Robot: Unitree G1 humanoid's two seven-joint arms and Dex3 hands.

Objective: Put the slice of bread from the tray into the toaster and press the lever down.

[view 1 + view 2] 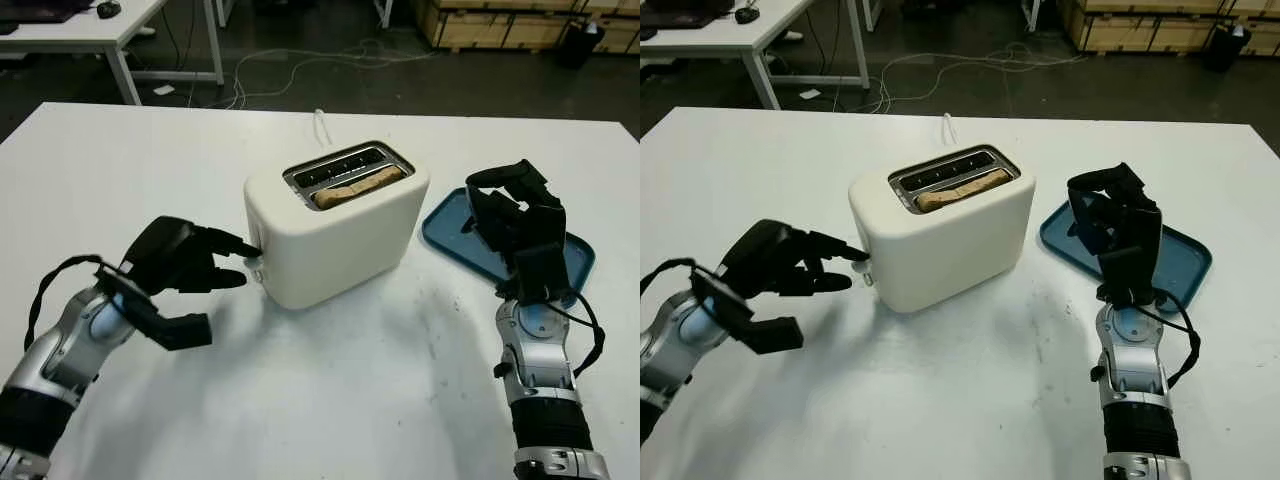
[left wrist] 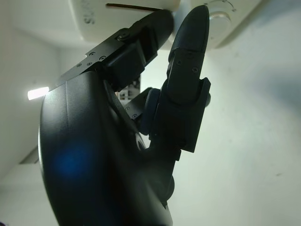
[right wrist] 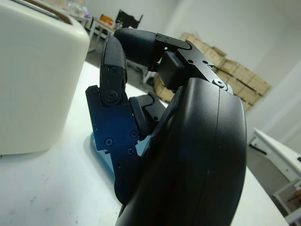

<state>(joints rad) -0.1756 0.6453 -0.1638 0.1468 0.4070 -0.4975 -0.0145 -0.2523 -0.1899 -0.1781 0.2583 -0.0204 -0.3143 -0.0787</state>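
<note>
bread seated, left hand at the lever

the slice of bread [image 1: 358, 188] already stands in the near slot of the toaster [image 1: 335, 225], its crust showing just above the chrome top, so the loading half of the job looks done and the lever is already down. the toaster sits mid-table with its lever end turned toward the robot's left side, which is probably why that arm has the work. the left hand [image 1: 190, 262] is just beside that end, holding nothing, its fingertips [image 1: 240, 247] stretched out to the lever [image 1: 258, 252]; from the head camera they appear to touch it, and the left wrist view shows one finger reaching up to the slot by the round knob [image 2: 220, 18]. whether it still bears down cannot be told.

the right hand [image 1: 516, 222] hangs over the blue tray [image 1: 450, 229], which lies just beside the toaster's far end. its fingers are curled in and grip nothing; it seems parked there out of the way.

the push likely wanted a straight downward stroke, as the light toaster might have slid on the white table [image 1: 120, 160].
</note>
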